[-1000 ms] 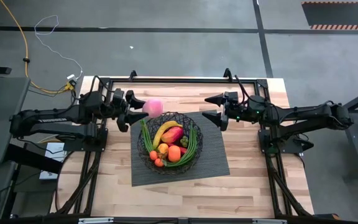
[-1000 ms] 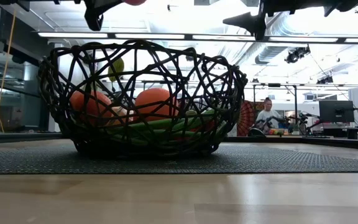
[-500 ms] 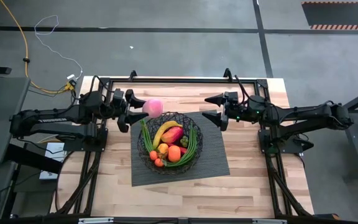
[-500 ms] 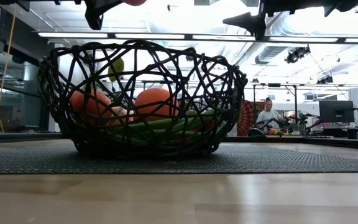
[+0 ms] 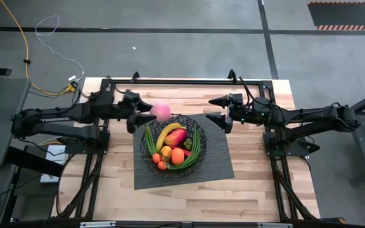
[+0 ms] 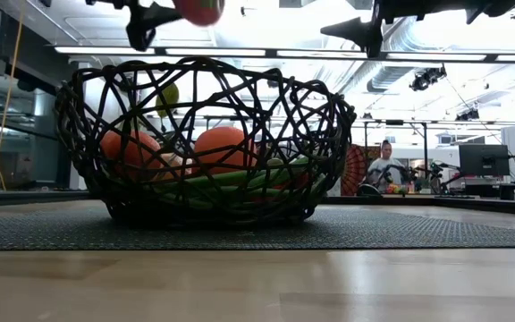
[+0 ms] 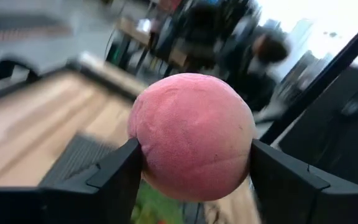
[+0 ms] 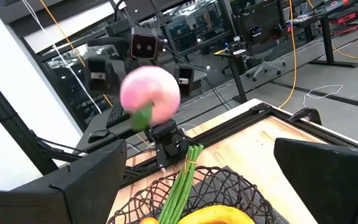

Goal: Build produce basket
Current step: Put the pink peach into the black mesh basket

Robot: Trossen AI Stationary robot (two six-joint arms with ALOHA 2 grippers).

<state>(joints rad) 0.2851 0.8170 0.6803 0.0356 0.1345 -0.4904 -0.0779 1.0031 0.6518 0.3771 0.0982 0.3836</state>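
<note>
Your table (image 5: 246, 190) carries the ribbed dark mat (image 5: 217, 166), and on it sits the black wire basket (image 5: 198, 130), already holding a banana (image 5: 168, 133), a mango (image 5: 176, 137), oranges (image 5: 177, 156) and green beans (image 5: 197, 149). Your left pincer (image 5: 146, 114) pinches the pink ball (image 5: 161, 111) high above the basket's rim on its own side. Your right pincer (image 5: 217, 109) hangs spread wide above the mat's far corner, holding nothing.

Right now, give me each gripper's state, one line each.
Left gripper: shut on the pink ball, high above the basket's rim.
Right gripper: open, holding nothing, waiting at the basket's other side.
</note>
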